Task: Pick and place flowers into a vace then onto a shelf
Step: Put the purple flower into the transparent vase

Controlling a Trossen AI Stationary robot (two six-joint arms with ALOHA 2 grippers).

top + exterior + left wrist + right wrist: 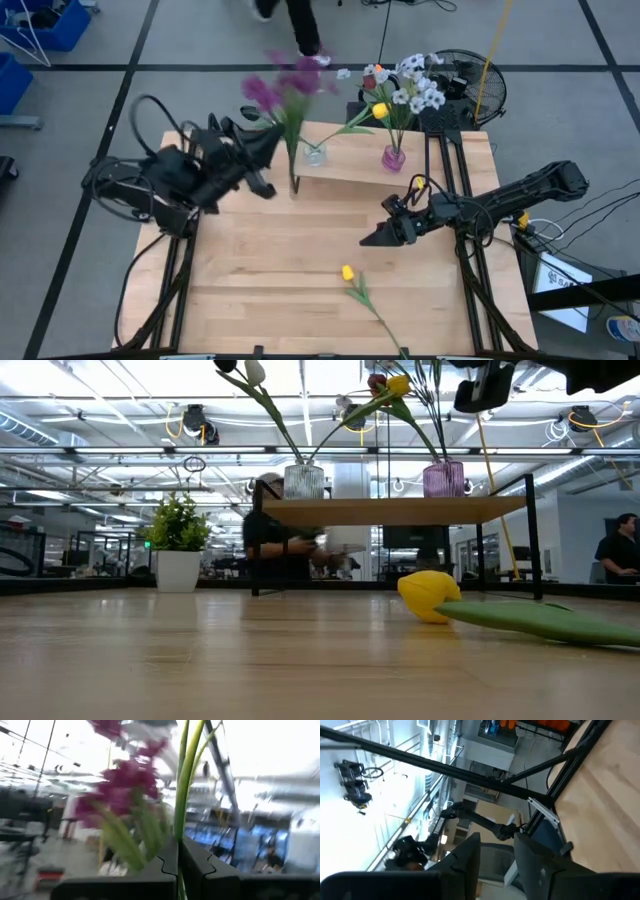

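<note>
My left gripper is shut on a purple flower beside the left end of the shelf, a light-wood plank on black legs. The flower's magenta heads show in the upper left of the left wrist view. On the shelf stand a clear vase and a pink vase, both with flowers in them. A yellow flower lies flat on the table, its stem running toward the near edge. My right gripper hovers open over the table's middle right, above and to the far right of the yellow flower. My left gripper pinches the purple flower's green stem between its two fingers, coming level from the table's left and lying across the stem. The flower stands roughly upright, heads above the fingers, lifted clear of the table.
A small potted plant stands at the table's far left. A person is behind the table, and another at the room's right. A fan stands behind the shelf. Bare wood lies left of the yellow flower.
</note>
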